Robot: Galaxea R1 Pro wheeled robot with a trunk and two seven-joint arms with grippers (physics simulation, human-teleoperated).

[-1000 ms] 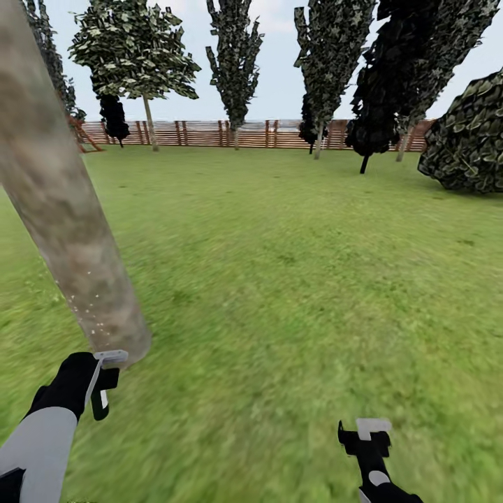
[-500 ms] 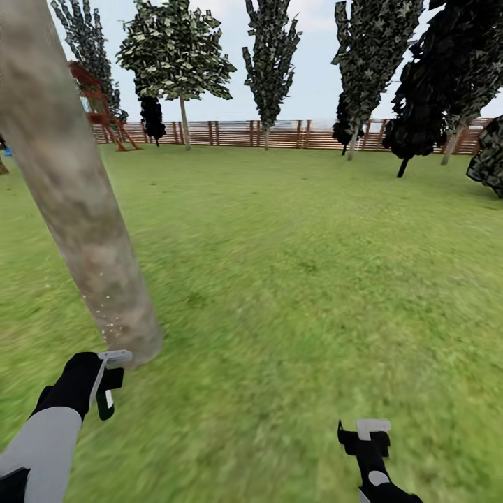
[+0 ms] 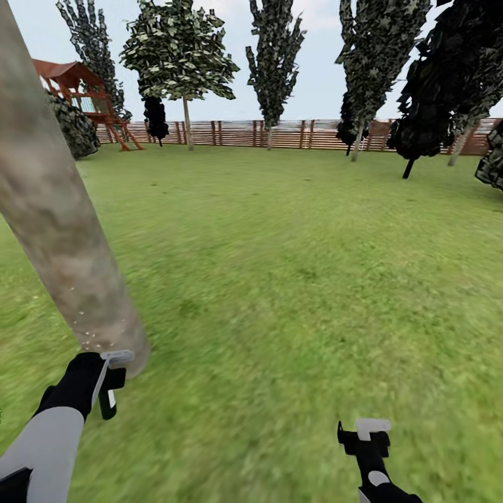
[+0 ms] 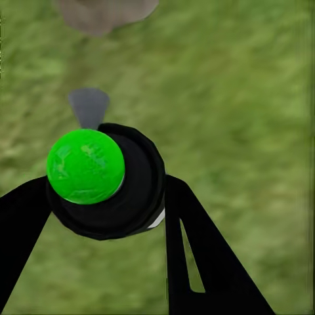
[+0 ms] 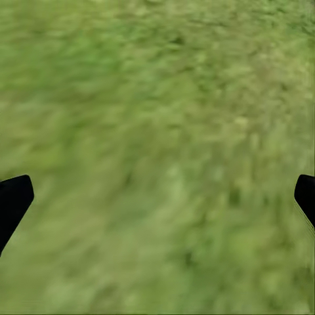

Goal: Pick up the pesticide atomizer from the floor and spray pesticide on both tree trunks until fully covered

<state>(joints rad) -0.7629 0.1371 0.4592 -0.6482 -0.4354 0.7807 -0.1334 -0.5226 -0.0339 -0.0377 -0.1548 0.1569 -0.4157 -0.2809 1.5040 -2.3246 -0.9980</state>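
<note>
A thick mottled grey-tan tree trunk [image 3: 56, 230] leans across the left of the head view, its foot in the grass just ahead of my left gripper [image 3: 105, 384]. Tiny white pesticide specks [image 3: 91, 328] dot its lowest part. In the left wrist view my left gripper [image 4: 105, 197] is shut on the pesticide atomizer [image 4: 98, 177], a black body with a bright green cap. Its grey nozzle [image 4: 88, 105] points toward the trunk's base [image 4: 105, 13]. My right gripper [image 3: 372, 433] hangs open over bare grass, and its fingertips stand far apart with only grass between them in the right wrist view.
Green lawn [image 3: 300, 265] stretches ahead to a brown slatted fence [image 3: 293, 133]. A red wooden playset [image 3: 77, 84] and a dark bush [image 3: 73, 126] stand at the far left. Thin-trunked trees [image 3: 185, 63] line the fence, with darker ones [image 3: 447, 77] at the right.
The whole picture has shifted right as the camera turned left, bringing the playset and a bush into view. Both arms hold the same place in the picture.
</note>
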